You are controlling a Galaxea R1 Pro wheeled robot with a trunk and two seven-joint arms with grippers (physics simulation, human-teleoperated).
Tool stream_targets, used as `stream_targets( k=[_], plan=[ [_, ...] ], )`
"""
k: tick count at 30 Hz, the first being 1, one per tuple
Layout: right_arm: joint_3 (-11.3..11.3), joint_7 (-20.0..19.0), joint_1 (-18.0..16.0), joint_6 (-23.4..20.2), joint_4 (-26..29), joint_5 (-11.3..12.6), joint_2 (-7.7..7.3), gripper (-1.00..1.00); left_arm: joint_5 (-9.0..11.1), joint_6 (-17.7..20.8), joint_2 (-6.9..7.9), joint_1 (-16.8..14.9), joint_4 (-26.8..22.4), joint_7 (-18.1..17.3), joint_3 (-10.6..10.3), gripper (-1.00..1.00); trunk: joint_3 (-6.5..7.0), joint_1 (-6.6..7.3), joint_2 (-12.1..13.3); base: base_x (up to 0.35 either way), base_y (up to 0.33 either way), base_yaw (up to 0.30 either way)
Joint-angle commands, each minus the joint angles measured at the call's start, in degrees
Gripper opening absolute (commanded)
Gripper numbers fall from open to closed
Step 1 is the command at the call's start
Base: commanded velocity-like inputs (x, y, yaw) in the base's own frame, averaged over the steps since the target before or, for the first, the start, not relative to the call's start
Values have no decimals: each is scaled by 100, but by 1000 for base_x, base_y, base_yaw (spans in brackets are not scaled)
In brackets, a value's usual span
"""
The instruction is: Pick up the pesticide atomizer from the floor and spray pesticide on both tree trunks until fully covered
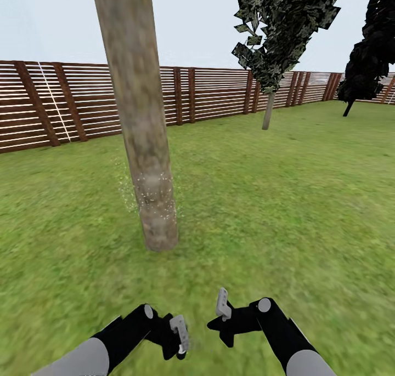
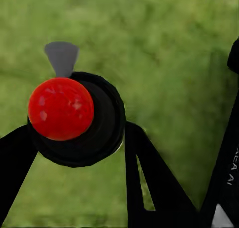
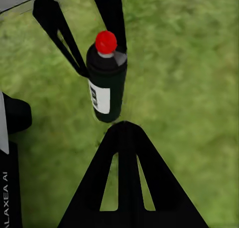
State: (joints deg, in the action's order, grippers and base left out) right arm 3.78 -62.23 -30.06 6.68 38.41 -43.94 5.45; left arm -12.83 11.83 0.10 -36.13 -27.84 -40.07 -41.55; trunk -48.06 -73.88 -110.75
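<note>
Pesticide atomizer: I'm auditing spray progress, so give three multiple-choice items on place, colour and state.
1. Where is the pesticide mist? A foliage; B low on the near tree trunk; C fence.
2. The atomizer has a cap of which colour? A red; B white; C green.
3. The atomizer is: A lying on grass; B gripped by the left end effector; C standing on paving.
B: specks ring the trunk's lower part. A: a red ball tops it. B: fingers flank it above grass.

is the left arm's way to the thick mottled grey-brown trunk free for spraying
Probably yes: only open grass lies between the left claw, shut on the black red-capped atomizer, and the trunk; whitish specks show on its bark.
</note>
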Motion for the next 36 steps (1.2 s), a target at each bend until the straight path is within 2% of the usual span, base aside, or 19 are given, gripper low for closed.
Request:
stream_targets(
  k=[1,3,4,7,8,10,13,14,15,16,17,19,20,21,22,24,28,31,36],
  plan=[
    [0,0,0,0,-2,0,-5,-100,52,10,243,-2,-3,-1,12,-100,0,0,0,0,0,0],
    [10,0,0,0,-14,0,-10,-100,60,25,638,-7,1,6,21,-100,0,0,0,0,0,0],
    [14,3,0,0,-18,2,-14,-100,60,28,720,-7,10,7,37,-100,0,0,0,0,0,0],
    [52,30,0,5,-35,8,-81,-100,61,23,1087,-8,73,28,544,-100,0,0,0,0,0,0],
    [58,46,0,7,-44,10,-126,100,61,26,1118,-8,80,51,712,-100,0,0,0,0,0,0],
    [243,112,0,11,-145,21,-253,100,63,23,1120,-4,84,91,1194,-100,0,0,0,0,0,0],
    [1395,404,0,11,-254,26,-308,100,69,9,1094,7,82,130,2348,-100,0,0,0,0,0,0],
    [1950,870,7,18,-272,26,-313,100,70,6,1082,12,79,189,3024,-100,0,0,0,0,0,0],
    [2307,1365,14,22,-281,25,-310,100,72,2,1069,26,78,304,3490,-100,0,0,0,0,0,0],
    [2601,1905,22,26,-289,26,-309,100,75,-2,1055,44,82,474,3847,-100,0,0,0,0,0,0],
    [2839,2445,36,36,-294,26,-300,100,83,-5,1042,53,84,701,4063,-100,0,0,0,0,0,0],
    [3284,3396,235,271,-379,46,-298,100,296,-246,977,111,92,1256,4235,-100,0,0,0,0,0,0],
    [3690,3991,508,881,-501,67,-293,100,578,-668,894,306,95,1743,4276,-100,0,0,0,0,0,0],
    [3885,4292,692,1281,-649,73,-298,100,713,-883,838,457,95,2100,4287,-100,0,0,0,0,0,0],
    [4040,4592,853,1552,-838,77,-305,100,840,-1007,788,626,91,2458,4293,-100,0,0,0,0,0,0],
    [4167,5036,945,1666,-926,79,-301,100,1047,-1071,774,859,89,2753,4301,-100,0,0,0,0,0,0],
    [4220,5201,1118,1962,-975,72,-423,100,1343,-1671,782,981,95,2874,4304,-100,0,0,0,0,0,0],
    [4233,5228,1132,2047,-1347,83,-430,100,1372,-1734,745,985,101,3177,4298,-100,0,0,0,0,0,0],
    [4244,5247,1134,2056,-1463,239,-404,100,1384,-1761,711,985,96,3272,4290,-100,0,0,0,0,0,0]
  ],
)
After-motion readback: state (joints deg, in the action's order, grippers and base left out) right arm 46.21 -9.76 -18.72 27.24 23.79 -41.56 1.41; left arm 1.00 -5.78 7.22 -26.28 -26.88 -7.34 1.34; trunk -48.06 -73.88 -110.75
